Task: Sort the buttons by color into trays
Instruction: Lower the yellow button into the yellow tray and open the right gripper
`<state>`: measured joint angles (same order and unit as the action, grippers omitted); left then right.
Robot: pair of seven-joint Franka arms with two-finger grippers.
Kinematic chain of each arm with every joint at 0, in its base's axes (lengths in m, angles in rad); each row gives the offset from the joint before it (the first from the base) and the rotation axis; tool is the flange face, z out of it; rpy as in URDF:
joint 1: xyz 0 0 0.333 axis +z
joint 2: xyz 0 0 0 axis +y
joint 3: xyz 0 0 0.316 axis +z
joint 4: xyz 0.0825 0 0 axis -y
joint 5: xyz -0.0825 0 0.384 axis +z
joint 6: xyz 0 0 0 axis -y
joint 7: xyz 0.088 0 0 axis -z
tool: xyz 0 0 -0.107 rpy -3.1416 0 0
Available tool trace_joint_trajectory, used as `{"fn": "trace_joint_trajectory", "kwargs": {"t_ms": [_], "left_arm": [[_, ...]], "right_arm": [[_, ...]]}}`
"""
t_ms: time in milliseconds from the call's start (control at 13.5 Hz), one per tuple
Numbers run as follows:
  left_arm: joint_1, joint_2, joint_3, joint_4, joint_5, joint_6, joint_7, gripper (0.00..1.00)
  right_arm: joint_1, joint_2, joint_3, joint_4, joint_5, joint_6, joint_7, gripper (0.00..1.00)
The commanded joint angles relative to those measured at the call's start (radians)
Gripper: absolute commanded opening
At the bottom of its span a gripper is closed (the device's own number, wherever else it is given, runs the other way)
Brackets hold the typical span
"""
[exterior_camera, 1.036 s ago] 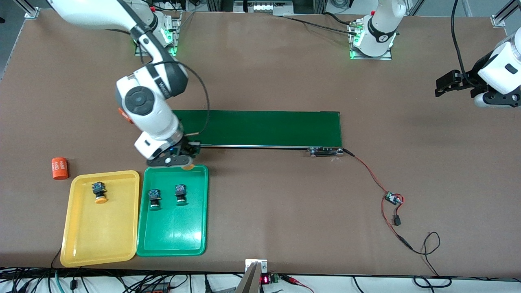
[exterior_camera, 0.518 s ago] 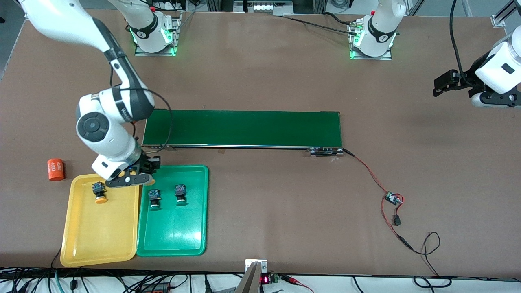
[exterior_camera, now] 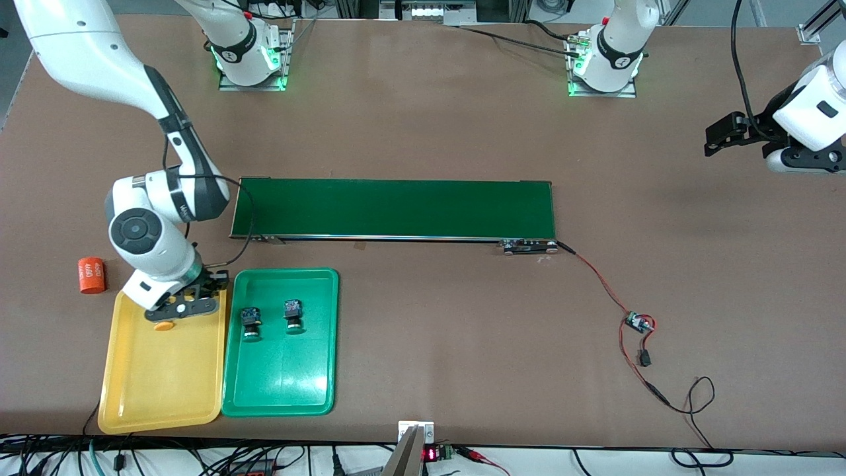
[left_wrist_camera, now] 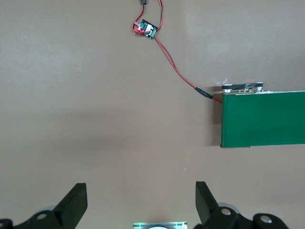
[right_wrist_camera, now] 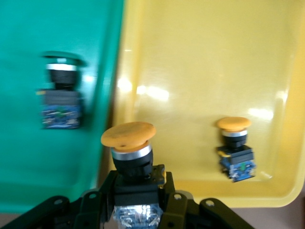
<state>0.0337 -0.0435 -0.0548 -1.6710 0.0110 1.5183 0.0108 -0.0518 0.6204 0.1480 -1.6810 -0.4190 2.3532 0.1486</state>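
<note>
Carried off the conveyor belt, the right gripper (exterior_camera: 182, 309) — pinching an orange-capped button (right_wrist_camera: 128, 152) — now hangs over the yellow tray (exterior_camera: 158, 390), lower left of frame; left gripper (left_wrist_camera: 140, 210) waits, fingers spread.

Two trays sit side by side on the worktop (exterior_camera: 423, 132), nearer the front camera than the conveyor belt (exterior_camera: 396, 208). One tray (exterior_camera: 281, 390) holds two buttons (exterior_camera: 250, 323) (exterior_camera: 293, 315); the other tray (exterior_camera: 158, 390), toward the right arm's end, holds one button (right_wrist_camera: 236, 150). A cylinder (exterior_camera: 91, 275) lies just beside that tray.
</note>
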Motion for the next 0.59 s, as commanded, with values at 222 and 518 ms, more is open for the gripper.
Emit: {"fn": "trace_joint_trajectory", "kwargs": {"t_ms": [222,518], "left_arm": [[-0.006,-0.004,-0.005,0.024,0.023,-0.026,0.005,1.0],[-0.006,-0.003,-0.005,0.024,0.023,-0.026,0.005,1.0]], "right_arm": [[-0.131,0.113,-0.004,0.026,-0.012,0.193,-0.15,0.11],[-0.134,0.121,-0.004,0.027,-0.009,0.218,-0.155,0.21]]}}
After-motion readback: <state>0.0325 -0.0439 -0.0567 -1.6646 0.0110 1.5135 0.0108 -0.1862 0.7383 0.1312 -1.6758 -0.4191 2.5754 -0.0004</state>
